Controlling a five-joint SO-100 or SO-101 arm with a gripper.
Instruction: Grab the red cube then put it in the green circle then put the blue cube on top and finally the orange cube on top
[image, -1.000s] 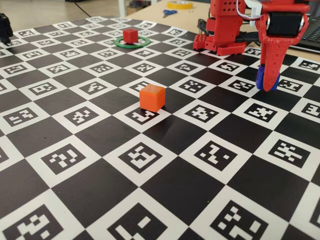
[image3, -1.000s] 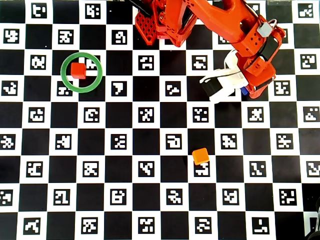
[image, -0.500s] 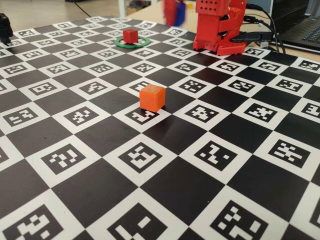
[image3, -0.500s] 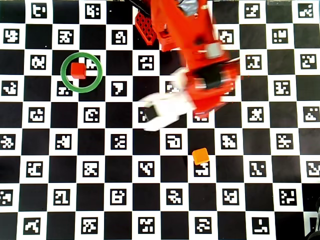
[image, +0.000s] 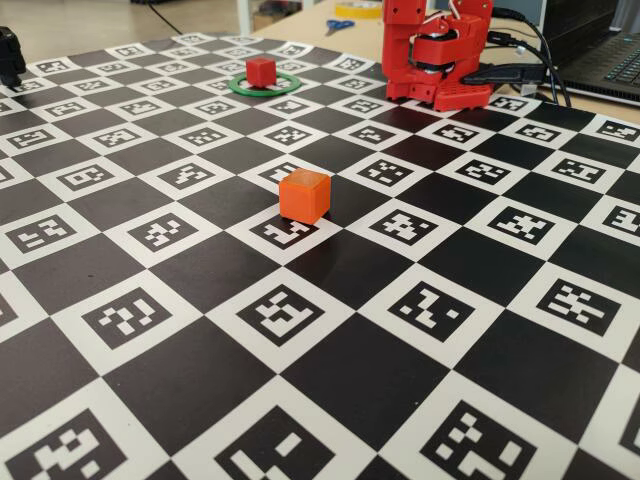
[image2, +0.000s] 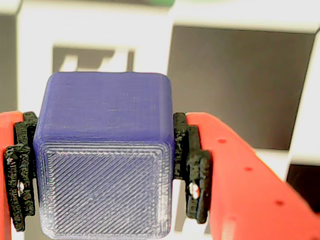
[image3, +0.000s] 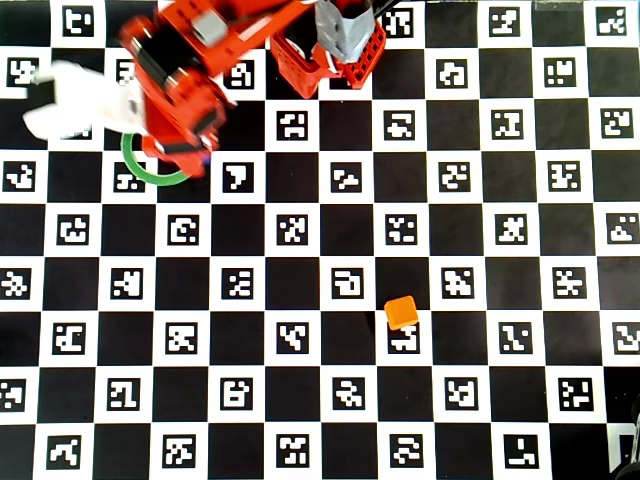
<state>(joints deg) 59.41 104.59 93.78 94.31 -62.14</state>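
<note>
In the wrist view my gripper is shut on the blue cube, whose sides are pressed by the black pads. From overhead the gripper hangs over the green circle at the upper left and hides the red cube there. A sliver of blue shows at its tip. The fixed view shows the red cube sitting inside the green circle at the far end of the board, with the gripper out of frame. The orange cube stands alone mid-board, also visible overhead.
The arm's red base stands at the board's far edge. Behind it on the wooden table lie scissors and a yellow tape roll. A laptop is at the far right and a black object at the far left.
The arm has swung from the right side of the board across to the left, carrying the blue cube, and now hangs over the green circle. The red and orange cubes have not moved.
</note>
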